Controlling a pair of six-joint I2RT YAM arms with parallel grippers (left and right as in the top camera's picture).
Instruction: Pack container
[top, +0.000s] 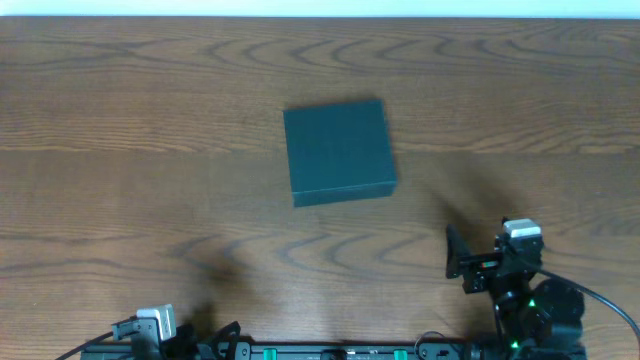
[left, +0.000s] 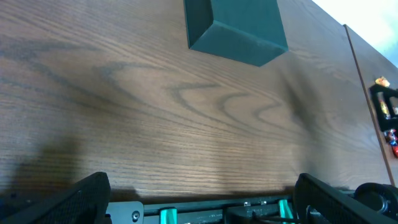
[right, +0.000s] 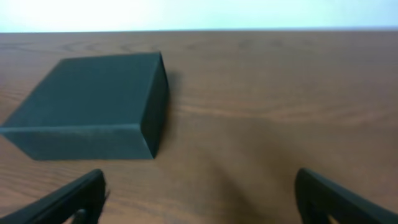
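Ahead of the left gripper (left: 205, 198), the matte dark teal square cardboard box (left: 233, 25) is cut off by the top edge. Far right of it, small coloured bits (left: 387, 115), too small to identify. Box blurred ahead-left of the right gripper (right: 199, 196).

We've got the container (top: 339, 150) mid-bench (top: 120, 120); left fingers (left: 87, 196) near-left of it, right fingers (right: 74, 199) near-right, both well apart from it.

Container (top: 339, 150) only obstacle on table (top: 120, 120); bare wood all round, approach open every side.
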